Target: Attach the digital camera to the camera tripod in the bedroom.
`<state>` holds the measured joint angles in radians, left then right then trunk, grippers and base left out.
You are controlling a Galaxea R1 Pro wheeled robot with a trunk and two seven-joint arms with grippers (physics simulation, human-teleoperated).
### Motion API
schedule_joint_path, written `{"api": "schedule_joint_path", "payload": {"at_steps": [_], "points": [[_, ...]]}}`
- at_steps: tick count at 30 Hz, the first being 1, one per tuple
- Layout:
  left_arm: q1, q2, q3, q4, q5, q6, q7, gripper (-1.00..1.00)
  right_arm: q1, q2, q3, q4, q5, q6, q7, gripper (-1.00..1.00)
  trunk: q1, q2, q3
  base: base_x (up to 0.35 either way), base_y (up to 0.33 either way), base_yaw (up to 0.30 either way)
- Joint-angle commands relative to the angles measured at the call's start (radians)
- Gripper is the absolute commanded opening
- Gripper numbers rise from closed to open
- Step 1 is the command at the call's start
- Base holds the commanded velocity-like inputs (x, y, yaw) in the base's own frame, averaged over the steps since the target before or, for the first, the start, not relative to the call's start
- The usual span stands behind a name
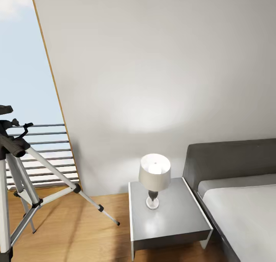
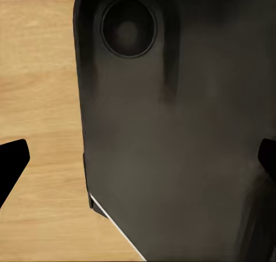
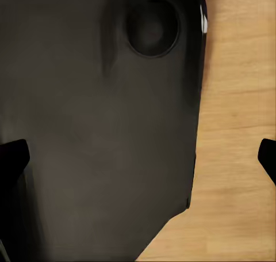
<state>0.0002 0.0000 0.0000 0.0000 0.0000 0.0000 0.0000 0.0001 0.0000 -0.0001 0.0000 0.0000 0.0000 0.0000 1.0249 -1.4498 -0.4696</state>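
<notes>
Head view: the camera tripod (image 1: 23, 177) stands on the wooden floor (image 1: 76, 231), well left of the bedside table (image 1: 168, 223), lamp (image 1: 154, 177) and bed (image 1: 237, 200). Left wrist: left gripper (image 2: 141, 161) fingers spread apart over a dark robot body (image 2: 184, 129). Right wrist: right gripper (image 3: 141, 158) spread too.

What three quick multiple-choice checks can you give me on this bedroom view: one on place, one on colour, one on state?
1. Where does the camera tripod stand?
A. on the bed
B. on the wooden floor near the window
C. on the bedside table

2. What colour is the bed frame?
A. grey
B. red
C. white

3. What state is the table lamp in?
A. tipped over
B. upright and lit
C. upright and dark

Answers: B, its feet rest on the floor by the railing; A, the headboard is grey; B, its shade glows and brightens the wall.
</notes>
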Motion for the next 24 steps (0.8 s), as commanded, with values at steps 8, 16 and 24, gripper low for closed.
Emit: {"api": "schedule_joint_path", "payload": {"at_steps": [8, 16, 24], "points": [[0.014, 0.006, -0.003, -0.003, 0.003, 0.0, -0.01, 1.0, -0.01, 0.012, 0.01, -0.011, 0.003, 0.008, 0.015, 1.0, 0.0, 0.0, 0.0, 0.0, 0.0, 0.0], [0.014, 0.006, -0.003, -0.003, 0.003, 0.0, -0.01, 1.0, -0.01, 0.012, 0.01, -0.011, 0.003, 0.008, 0.015, 1.0, 0.0, 0.0, 0.0, 0.0, 0.0, 0.0], [0.014, 0.006, -0.003, -0.003, 0.003, 0.0, -0.01, 1.0, -0.01, 0.012, 0.01, -0.011, 0.003, 0.008, 0.015, 1.0, 0.0, 0.0, 0.0, 0.0, 0.0, 0.0]]}}
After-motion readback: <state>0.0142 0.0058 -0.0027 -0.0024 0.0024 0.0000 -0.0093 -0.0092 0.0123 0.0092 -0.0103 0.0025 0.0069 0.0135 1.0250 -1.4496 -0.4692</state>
